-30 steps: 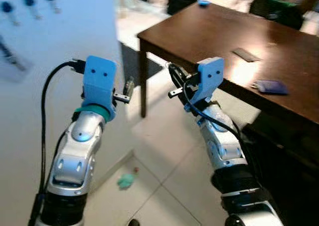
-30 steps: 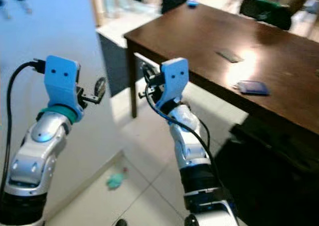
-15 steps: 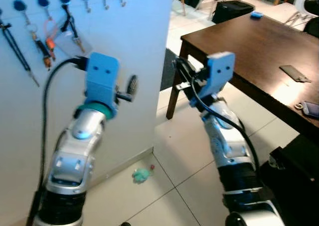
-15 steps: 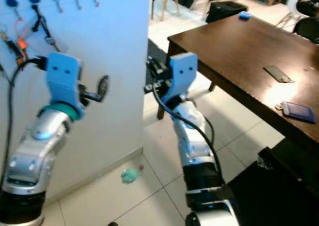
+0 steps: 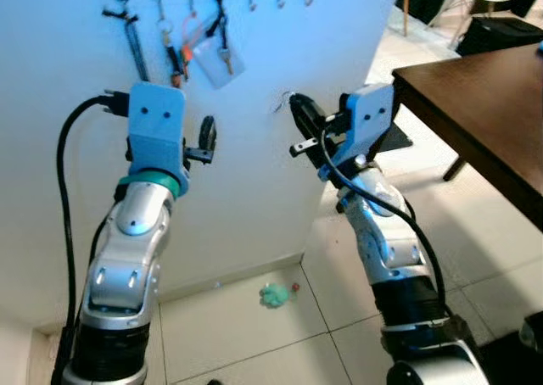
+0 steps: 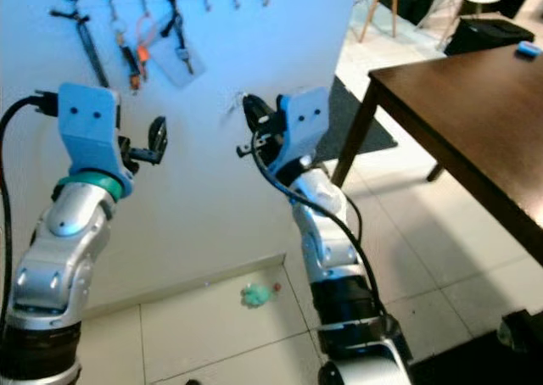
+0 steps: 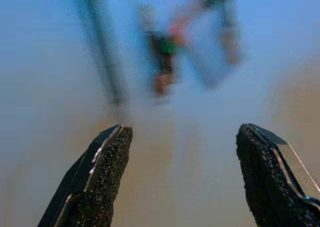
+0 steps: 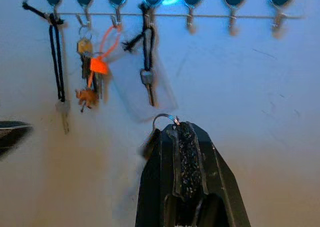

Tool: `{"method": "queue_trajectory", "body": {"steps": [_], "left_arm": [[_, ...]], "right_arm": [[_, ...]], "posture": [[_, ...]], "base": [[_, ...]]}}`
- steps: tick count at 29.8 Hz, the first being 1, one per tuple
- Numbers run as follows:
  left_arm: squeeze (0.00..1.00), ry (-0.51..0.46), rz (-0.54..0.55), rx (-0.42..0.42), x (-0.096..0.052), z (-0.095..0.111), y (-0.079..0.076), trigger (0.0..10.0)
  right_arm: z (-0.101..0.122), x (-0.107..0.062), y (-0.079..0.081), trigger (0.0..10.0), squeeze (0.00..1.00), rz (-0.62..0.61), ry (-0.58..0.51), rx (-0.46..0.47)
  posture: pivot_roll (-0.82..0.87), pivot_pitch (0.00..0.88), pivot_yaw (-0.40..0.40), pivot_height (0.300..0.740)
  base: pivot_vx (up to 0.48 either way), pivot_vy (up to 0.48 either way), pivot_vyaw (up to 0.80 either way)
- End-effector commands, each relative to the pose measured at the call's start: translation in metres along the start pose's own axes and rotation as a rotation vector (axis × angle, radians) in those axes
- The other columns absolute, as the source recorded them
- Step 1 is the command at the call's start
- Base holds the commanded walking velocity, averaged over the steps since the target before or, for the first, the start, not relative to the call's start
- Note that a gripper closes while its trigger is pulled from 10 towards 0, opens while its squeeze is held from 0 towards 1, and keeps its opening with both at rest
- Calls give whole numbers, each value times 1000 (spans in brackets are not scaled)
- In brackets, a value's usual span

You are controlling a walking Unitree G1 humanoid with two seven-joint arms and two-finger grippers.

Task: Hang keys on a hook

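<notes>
both arms are raised toward a white wall (image 5: 280,190) that carries a row of blue-knobbed hooks (image 8: 150,9) near its top. the right gripper (image 8: 176,132) has its fingers pressed together on a small metal key ring (image 8: 164,118), which pokes out just past the fingertips, below the hooks and apart from them. the left gripper (image 7: 182,179) stands beside it, fingers spread wide and holding nothing. several hooks at the left already carry things: a black cord (image 8: 56,62), a bunch with an orange tag (image 8: 95,67), and a key (image 8: 148,84) on a black strap. the hooks at the right are bare. a green scrap (image 5: 276,294) lies on the tiled floor (image 5: 475,249) at the wall's foot, and a dark desk (image 6: 475,105) stands to the right.
</notes>
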State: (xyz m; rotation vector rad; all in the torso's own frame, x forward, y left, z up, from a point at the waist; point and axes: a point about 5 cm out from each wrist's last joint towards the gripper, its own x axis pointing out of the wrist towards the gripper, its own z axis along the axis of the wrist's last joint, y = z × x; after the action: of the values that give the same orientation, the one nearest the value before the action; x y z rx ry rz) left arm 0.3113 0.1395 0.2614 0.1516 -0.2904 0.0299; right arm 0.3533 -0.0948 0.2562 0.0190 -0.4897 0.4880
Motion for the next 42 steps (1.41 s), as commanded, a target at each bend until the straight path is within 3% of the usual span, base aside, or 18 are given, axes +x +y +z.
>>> {"method": "queue_trajectory", "body": {"steps": [1, 9, 12, 25, 36, 39, 42], "left_arm": [[0, -15, 20, -4, 0, 2, 2, 10000], [0, -31, 22, 7, 0, 4, 1, 10000], [0, -45, 15, 14, 1, 5, -1, 10000], [0, -121, -46, 40, 4, 16, -11, 10000], [0, -186, -94, 57, 7, 26, -21, 10000], [0, -184, -96, 69, 10, 26, -22, 10000], [0, -185, -98, 72, 12, 26, -22, 10000]], "right_arm": [[0, -1, 4, 10000, 0, 10, 0, 11], [0, -2, 1, 10000, 0, -11, -3, 29], [0, -1, -4, 10000, 0, -50, -9, 55], [9, -3, -23, 10000, 0, -185, -61, -9], [33, 0, -56, 10000, 0, -324, -141, -93], [48, 11, -76, 10000, 0, -355, -169, -97], [53, 20, -82, 10000, 0, -362, -168, -81]], "posture": [[-95, 60, 26, 740], [-96, 63, 25, 740], [-95, 63, 23, 740], [-100, 64, 21, 740], [-103, 65, 22, 740], [-113, 66, 31, 740], [-109, 64, 31, 740]], "base": [[0, 0, 781], [0, 0, 780], [0, 0, 0], [0, 0, 0], [0, 0, 0], [0, 0, 0], [0, 0, 0]]}}
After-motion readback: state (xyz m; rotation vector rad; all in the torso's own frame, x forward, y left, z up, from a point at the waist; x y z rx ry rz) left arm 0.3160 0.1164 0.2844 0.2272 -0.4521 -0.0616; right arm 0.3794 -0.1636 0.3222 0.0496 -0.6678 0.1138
